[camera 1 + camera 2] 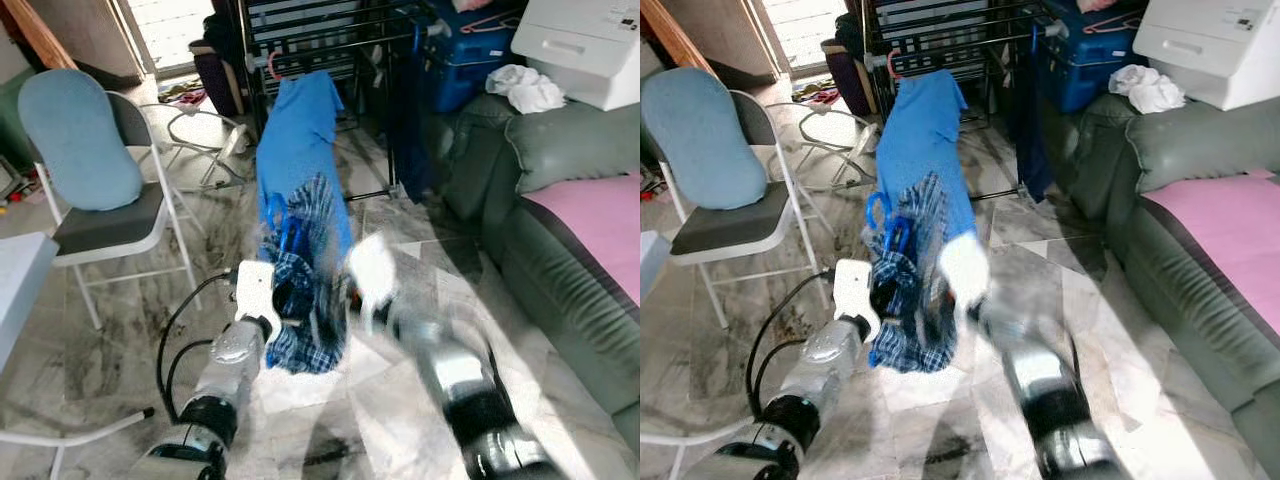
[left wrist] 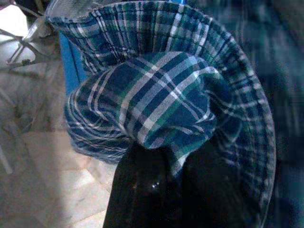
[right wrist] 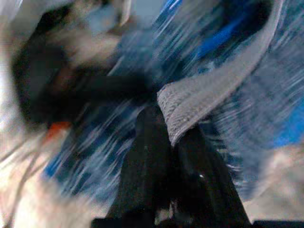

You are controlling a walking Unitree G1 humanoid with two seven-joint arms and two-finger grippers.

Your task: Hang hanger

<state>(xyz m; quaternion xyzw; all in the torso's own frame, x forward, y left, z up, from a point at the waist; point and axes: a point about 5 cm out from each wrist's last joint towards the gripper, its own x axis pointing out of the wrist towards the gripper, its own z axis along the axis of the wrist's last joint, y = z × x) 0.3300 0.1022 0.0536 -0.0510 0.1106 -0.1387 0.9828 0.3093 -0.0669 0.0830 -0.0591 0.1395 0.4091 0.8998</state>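
A blue-and-green plaid garment (image 1: pixel 310 300) hangs bunched in front of me, with a blue hanger (image 1: pixel 888 232) showing at its top. My left gripper (image 2: pixel 166 154) is shut on a fold of the plaid cloth from below. My right gripper (image 3: pixel 166 142), blurred by motion, is closed on a grey knitted band (image 3: pixel 209 95) of the garment; its white wrist (image 1: pixel 375 268) sits just right of the cloth. Behind stands a black drying rack (image 1: pixel 330 25), on which a blue shirt (image 1: pixel 300 130) hangs from a pink hanger (image 1: pixel 272 66).
A folding chair with a blue cushion (image 1: pixel 80 140) stands at the left, and a white table edge (image 1: pixel 20 280) juts in nearer me. A green sofa (image 1: pixel 570 260) with a pink cover runs along the right. A white box (image 1: pixel 590 45) sits behind it.
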